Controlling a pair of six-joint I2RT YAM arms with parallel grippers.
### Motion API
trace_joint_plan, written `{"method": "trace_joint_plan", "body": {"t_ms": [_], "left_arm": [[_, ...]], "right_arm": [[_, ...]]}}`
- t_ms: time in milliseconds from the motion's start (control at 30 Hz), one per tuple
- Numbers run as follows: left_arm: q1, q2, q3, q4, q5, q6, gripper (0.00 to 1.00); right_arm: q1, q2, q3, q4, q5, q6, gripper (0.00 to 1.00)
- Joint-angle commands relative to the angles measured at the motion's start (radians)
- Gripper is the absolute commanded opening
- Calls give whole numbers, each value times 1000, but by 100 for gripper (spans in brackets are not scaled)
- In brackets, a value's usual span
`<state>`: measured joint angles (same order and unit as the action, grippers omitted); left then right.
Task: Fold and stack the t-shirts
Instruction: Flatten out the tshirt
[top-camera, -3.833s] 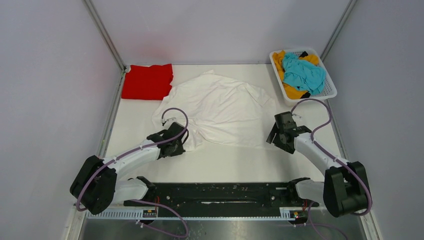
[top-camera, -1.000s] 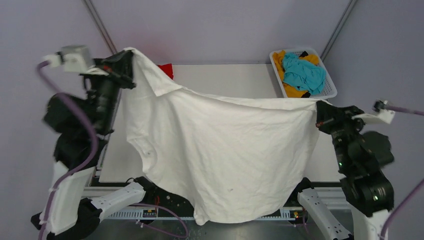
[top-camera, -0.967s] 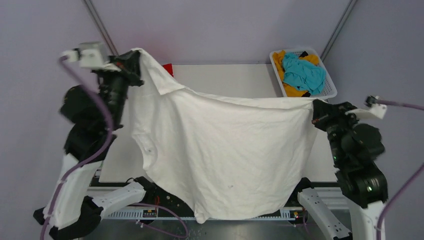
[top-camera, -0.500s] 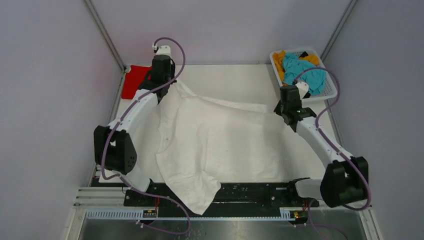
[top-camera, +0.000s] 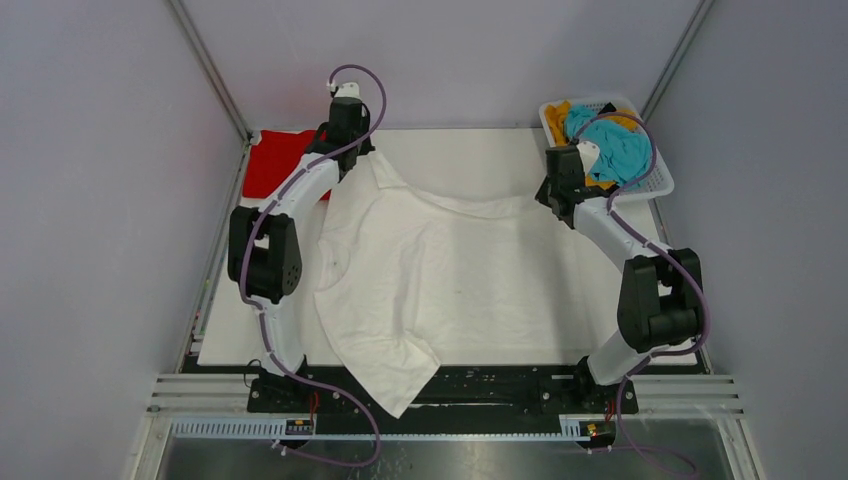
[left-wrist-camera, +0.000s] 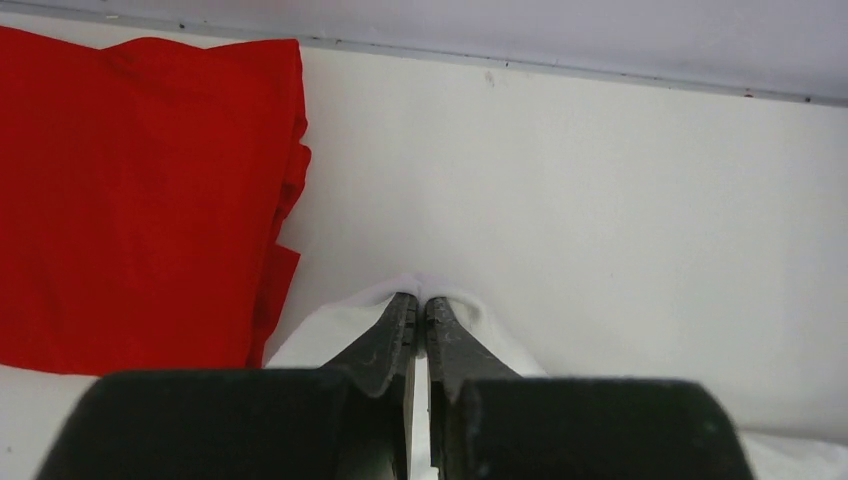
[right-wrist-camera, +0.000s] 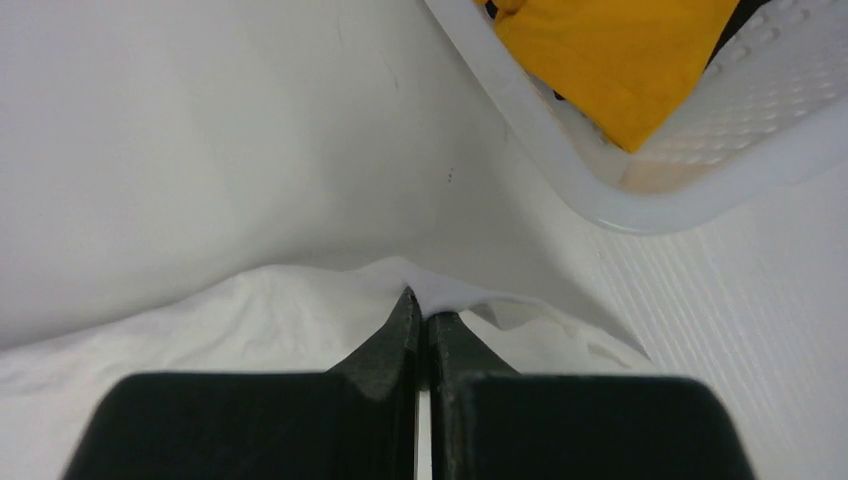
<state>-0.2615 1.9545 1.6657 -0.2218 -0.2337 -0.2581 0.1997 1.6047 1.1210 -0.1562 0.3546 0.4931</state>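
Cloth that hung in the air between the raised arms a second ago now lies spread behind the left gripper (left-wrist-camera: 420, 302) and right gripper (right-wrist-camera: 420, 297), both clamped on the far edge of the white t-shirt (top-camera: 450, 275), so laying-out looks nearly done and folding can begin.

The white t-shirt (top-camera: 450, 270) is soft matt cloth, creased. The red t-shirt (left-wrist-camera: 130, 200) and orange-yellow t-shirt (right-wrist-camera: 610, 60) are matt cloth too. The basket (right-wrist-camera: 545, 118) is smooth white plastic, faintly glossy, its floor dimpled. The table (left-wrist-camera: 600, 200) is smooth matt white, finely ribbed near its right edge. The left gripper (left-wrist-camera: 420, 305) is matt black, scuffed.
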Motion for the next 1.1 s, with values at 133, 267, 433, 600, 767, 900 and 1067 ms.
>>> {"method": "trace_joint_plan", "body": {"t_ms": [133, 267, 433, 600, 767, 900, 1067], "left_arm": [[27, 154, 172, 57, -18, -69, 3], [41, 261, 302, 44, 12, -101, 6], [63, 417, 516, -46, 24, -143, 40], [71, 364, 541, -127, 101, -162, 99], [60, 117, 207, -68, 169, -232, 99], [31, -68, -63, -40, 210, -290, 99], [-17, -207, -345, -20, 304, -354, 99]], "right_arm": [[-18, 75, 124, 29, 70, -7, 1], [-29, 128, 180, 34, 83, -17, 4], [-35, 229, 337, -74, 102, -48, 26], [-35, 224, 377, -123, 85, -54, 69], [-23, 158, 332, -164, -12, -6, 99], [6, 86, 231, -161, -59, 14, 99], [47, 4, 88, -119, -108, 32, 100]]}}
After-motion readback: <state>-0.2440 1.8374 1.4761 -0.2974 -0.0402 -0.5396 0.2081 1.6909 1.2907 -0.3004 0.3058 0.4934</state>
